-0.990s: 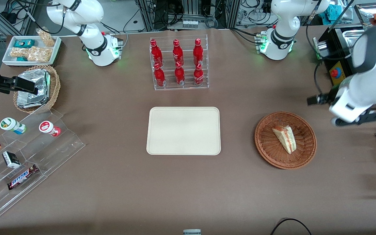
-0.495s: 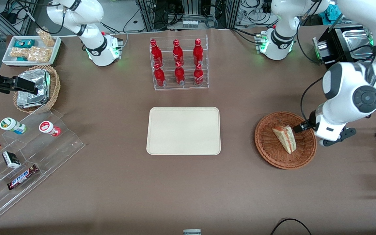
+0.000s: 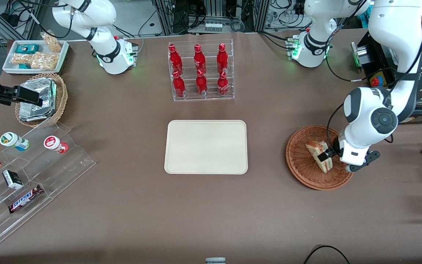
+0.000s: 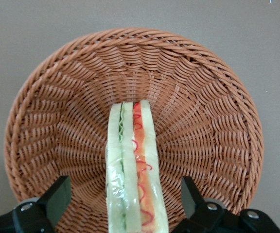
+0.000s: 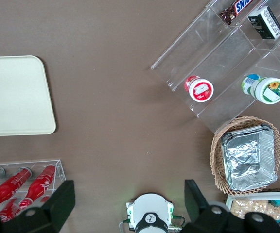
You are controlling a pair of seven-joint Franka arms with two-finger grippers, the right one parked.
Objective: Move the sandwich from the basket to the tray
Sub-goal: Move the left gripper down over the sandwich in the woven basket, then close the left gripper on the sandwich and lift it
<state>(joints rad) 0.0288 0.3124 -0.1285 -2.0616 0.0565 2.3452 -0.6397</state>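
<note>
The sandwich [image 3: 320,156] lay in the shallow reddish-brown basket [image 3: 302,167], which sat on the brown surface [image 3: 196,212] toward the working arm's end, well apart from the tray [image 3: 206,146]. In the wrist view the sandwich [image 4: 132,170] stood on its cut edge, its bread, green and red layers facing up inside clear wrap, running from the middle of the basket [image 4: 203,97] outward toward its rim.

The tool [image 3: 324,157] hung low over the basket, directly above the sandwich. Its fingers [image 4: 57,196] were spread wide, one on each side of the wedge, with bare wicker visible between each finger and the wrap; they gripped nothing. From the front, one dark fingertip overlapped the sandwich, though whether it touched could not be told from there.

The tray was flat and cream-coloured, lying at the middle of the surface. Farther from the front camera than the tray stood a clear rack of red bottles [image 3: 200,71]. Toward the parked arm's end were a smaller tan basket holding a foil container [image 3: 37,99], a white snack tray [image 3: 35,55] at the corner, and a stepped clear stand [image 3: 31,176] with cups and a candy bar [image 3: 25,198] near the edge closest to the front camera.
</note>
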